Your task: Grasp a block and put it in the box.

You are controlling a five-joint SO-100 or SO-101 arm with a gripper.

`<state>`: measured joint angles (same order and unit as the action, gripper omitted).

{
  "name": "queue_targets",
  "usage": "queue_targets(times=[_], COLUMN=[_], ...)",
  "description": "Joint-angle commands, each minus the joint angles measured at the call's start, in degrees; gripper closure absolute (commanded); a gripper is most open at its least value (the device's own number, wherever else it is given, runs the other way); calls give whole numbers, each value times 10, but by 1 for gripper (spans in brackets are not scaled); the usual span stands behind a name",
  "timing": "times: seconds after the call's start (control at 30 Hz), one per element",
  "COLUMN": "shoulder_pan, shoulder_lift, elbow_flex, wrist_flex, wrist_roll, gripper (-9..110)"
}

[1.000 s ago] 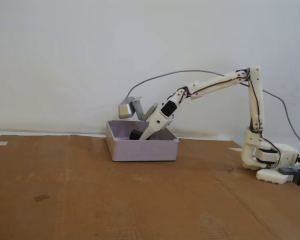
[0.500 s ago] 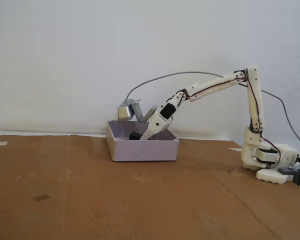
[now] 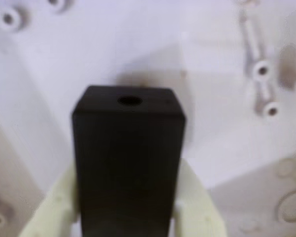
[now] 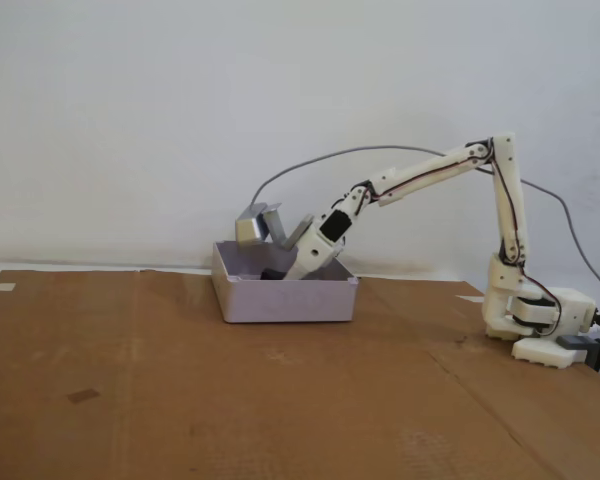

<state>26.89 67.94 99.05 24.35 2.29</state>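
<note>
Placing step: the gripper (image 3: 126, 217), at lower centre of the wrist view, clamps the black block (image 3: 127, 158) inside the box (image 4: 285, 299). Next, the fingers should part.

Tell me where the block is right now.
The block is held between the gripper fingers, low inside the box. In the fixed view that box sits left of the arm's base.

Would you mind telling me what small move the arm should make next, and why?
Probably open the jaws to release. The wrist view shows the block clamped between the cream fingers above the box floor, and the fixed view shows the gripper dipped inside the box walls.
</note>
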Motion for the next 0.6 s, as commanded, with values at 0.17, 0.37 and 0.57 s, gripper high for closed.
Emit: queue_targets(times=[0.17, 0.37, 0.57], shoulder_pan=[-10, -11, -14], shoulder_lift=[13, 13, 16], elbow_flex=[-19, -23, -25], wrist_flex=[-18, -18, -18], wrist_roll=[-5, -5, -5], gripper=[101, 96, 79])
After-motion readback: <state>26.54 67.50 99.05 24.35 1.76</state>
